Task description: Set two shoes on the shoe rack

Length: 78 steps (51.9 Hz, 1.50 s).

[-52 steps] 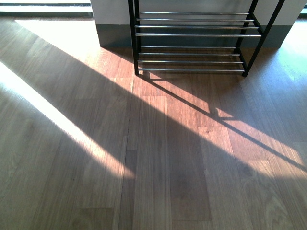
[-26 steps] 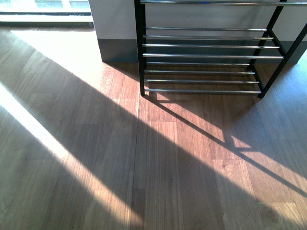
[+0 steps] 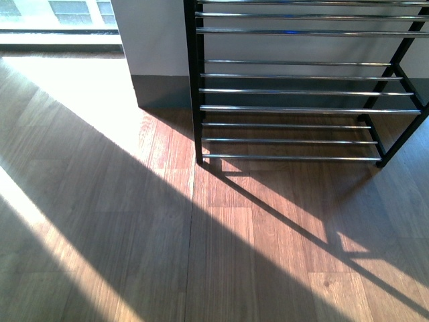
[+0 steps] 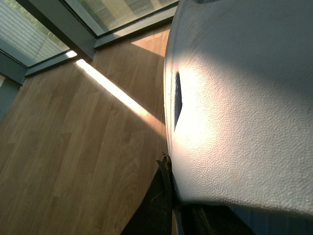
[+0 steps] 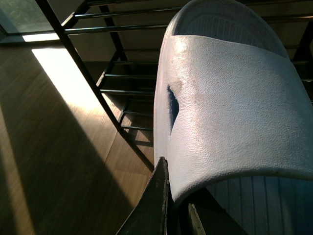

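Currently, one white slide (image 5: 234, 107) is clamped by its strap edge in the right gripper (image 5: 176, 208) and held off the floor (image 5: 58, 161) facing the shoe rack (image 3: 295, 109), the twin slide (image 4: 244, 98) likewise clamped in the left gripper (image 4: 173, 203), presumably so both can be shelved together.

My body camera tilts down at floor (image 3: 134, 235), shoe rack (image 3: 295, 109) close ahead. My wrist cameras sit hard against left shoe (image 4: 244, 98) and right shoe (image 5: 234, 107); right wrist also sees rack.
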Available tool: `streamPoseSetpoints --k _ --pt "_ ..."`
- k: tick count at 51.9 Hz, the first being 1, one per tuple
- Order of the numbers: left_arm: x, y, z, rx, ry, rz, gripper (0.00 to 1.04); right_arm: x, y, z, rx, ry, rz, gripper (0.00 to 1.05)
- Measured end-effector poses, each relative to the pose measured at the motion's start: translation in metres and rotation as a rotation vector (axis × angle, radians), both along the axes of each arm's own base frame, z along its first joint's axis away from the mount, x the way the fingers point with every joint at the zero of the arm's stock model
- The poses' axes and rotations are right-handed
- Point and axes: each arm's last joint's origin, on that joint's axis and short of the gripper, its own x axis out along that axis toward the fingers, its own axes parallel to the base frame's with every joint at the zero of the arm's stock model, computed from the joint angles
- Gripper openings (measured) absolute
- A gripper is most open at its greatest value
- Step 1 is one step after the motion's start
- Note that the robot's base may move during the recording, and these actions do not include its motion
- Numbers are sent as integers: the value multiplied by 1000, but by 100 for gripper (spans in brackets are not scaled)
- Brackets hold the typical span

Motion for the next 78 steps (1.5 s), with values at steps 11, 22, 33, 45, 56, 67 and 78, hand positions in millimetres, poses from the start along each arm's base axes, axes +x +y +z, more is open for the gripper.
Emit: streamPoseSetpoints --k 11,22,33,45,56,67,78 --pt "0 0 0 0 0 0 2 0 0 0 0 0 0 2" --pt "0 0 0 0 0 -1 2 0 0 0 0 0 0 2" --pt "0 0 0 0 1 -1 2 0 0 0 -1 0 -1 2" --pt "0 0 -1 1 4 -1 2 0 0 0 0 1 0 2" --pt "0 0 -1 2 3 0 2 0 0 0 0 1 0 2" --pt "0 0 -1 1 4 0 2 0 0 0 7 4 1 2" --pt "0 0 -1 -1 3 1 2 0 0 0 8 4 -3 1"
